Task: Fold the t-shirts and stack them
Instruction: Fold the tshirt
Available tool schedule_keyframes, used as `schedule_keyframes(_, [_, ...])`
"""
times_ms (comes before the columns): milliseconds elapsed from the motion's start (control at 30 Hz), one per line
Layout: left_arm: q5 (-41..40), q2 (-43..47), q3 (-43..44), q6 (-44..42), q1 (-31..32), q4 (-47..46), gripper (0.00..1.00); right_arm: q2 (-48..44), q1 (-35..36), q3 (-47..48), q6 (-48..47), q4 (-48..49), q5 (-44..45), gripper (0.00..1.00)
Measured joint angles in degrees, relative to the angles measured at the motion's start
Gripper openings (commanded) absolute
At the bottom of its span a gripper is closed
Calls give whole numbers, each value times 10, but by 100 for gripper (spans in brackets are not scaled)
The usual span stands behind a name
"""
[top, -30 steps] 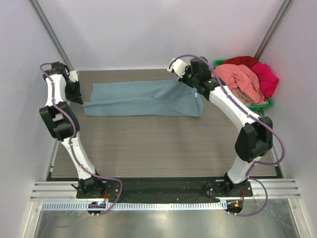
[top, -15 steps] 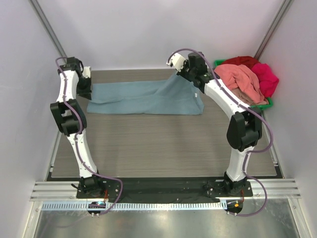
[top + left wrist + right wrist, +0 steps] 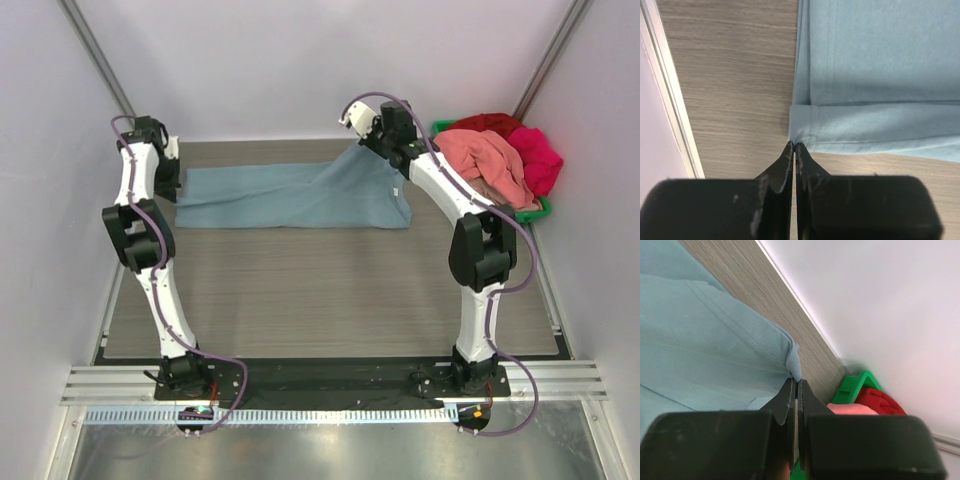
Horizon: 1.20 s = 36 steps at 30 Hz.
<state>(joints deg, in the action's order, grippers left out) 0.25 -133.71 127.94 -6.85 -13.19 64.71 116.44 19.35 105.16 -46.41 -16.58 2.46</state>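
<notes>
A dusty blue-grey t-shirt (image 3: 290, 195) lies folded lengthwise across the far part of the table. My left gripper (image 3: 175, 187) is shut on its left corner; the left wrist view shows the hem corner (image 3: 801, 127) pinched at my left gripper's tips (image 3: 794, 145). My right gripper (image 3: 362, 148) is shut on the shirt's far right corner and holds it lifted; the right wrist view shows that corner (image 3: 792, 360) at my right gripper's tips (image 3: 796, 382). Salmon-pink (image 3: 487, 160), red (image 3: 488, 123) and magenta (image 3: 538, 155) t-shirts are piled at the far right.
The piled shirts sit in a green plastic bin (image 3: 528, 212) at the table's far right corner; its rim shows in the right wrist view (image 3: 855, 385). White walls close in the back and sides. The left table edge (image 3: 670, 100) runs close to my left gripper.
My left gripper has moved right and towards the back, carrying the shirt's left corner. My right gripper has drawn the right corner further back and down. The shirt still lies about as wide as before.
</notes>
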Motion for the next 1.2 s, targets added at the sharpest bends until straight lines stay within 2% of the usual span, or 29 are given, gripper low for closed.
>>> schedule_keyframes(200, [-10,-16,20,2,1,-8,0,21,-2,18,0,7,2,1])
schedule_keyframes(233, [-12,-20,24,3,2,-8,3,28,-2,23,0,11,2,1])
schedule_keyframes(300, [-19,-26,33,3,4,-11,25,44,-2,35,2,16,5,4])
schedule_keyframes(333, [-24,-29,35,2,5,-13,40,52,-2,42,4,18,7,13])
schedule_keyframes(367, [-33,-31,36,5,6,-17,45,62,-2,50,8,20,13,30])
schedule_keyframes(433, [-43,-31,35,11,8,-18,55,78,-1,63,19,31,35,41])
schedule_keyframes(467, [-48,-29,34,13,8,-19,56,81,-1,63,24,34,47,47])
schedule_keyframes(567, [-52,-3,3,18,9,-35,58,74,-2,57,43,47,77,54])
schedule_keyframes(633, [-50,42,-57,16,9,-54,66,45,-3,19,59,61,86,56])
schedule_keyframes(733, [-47,127,-165,8,9,-81,66,-33,-4,-66,92,52,93,57])
schedule_keyframes(867, [-41,181,-224,0,9,-91,62,-94,-14,-117,156,7,83,57])
schedule_keyframes(1033, [-31,153,-245,0,8,-88,61,-109,-53,-161,251,-75,4,57])
schedule_keyframes(1200, [-16,98,-238,6,4,-77,60,-83,-91,-191,277,-158,-78,57])
